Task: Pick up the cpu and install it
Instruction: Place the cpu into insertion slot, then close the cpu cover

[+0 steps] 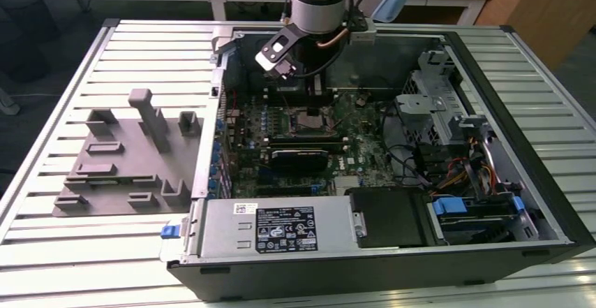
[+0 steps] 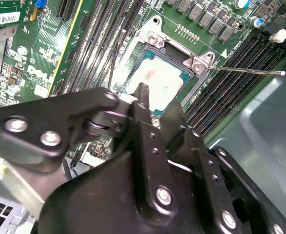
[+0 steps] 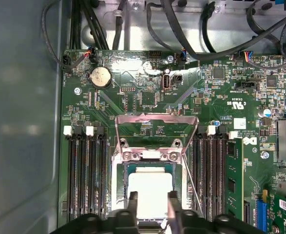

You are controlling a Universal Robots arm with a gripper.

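First wrist view looks past the gripper (image 3: pixel 153 196), whose two black fingers (image 3: pixel 133 207) stand parted with nothing clamped between them. The cpu (image 3: pixel 150 183) lies flat inside the socket frame (image 3: pixel 147 156), directly beneath the fingertips and wider than the gap between them. Memory slots (image 3: pixel 86 180) run along both sides of the socket frame. The cpu's top is a pale silver square, glaring under the light, with a darker rim.

The second wrist view adds a thin metal lever (image 2: pixel 245 70) sticking out from a corner of the socket frame, and one fingertip ending just at the cpu's edge.

From the exterior view's left to its right, a grey fixture plate (image 1: pixel 112 161) sits on the slatted table (image 1: pixel 56 252), well apart from the socket frame. Then comes the open computer case (image 1: pixel 373 273), with the arm (image 1: pixel 319 1) reaching down above the socket frame.
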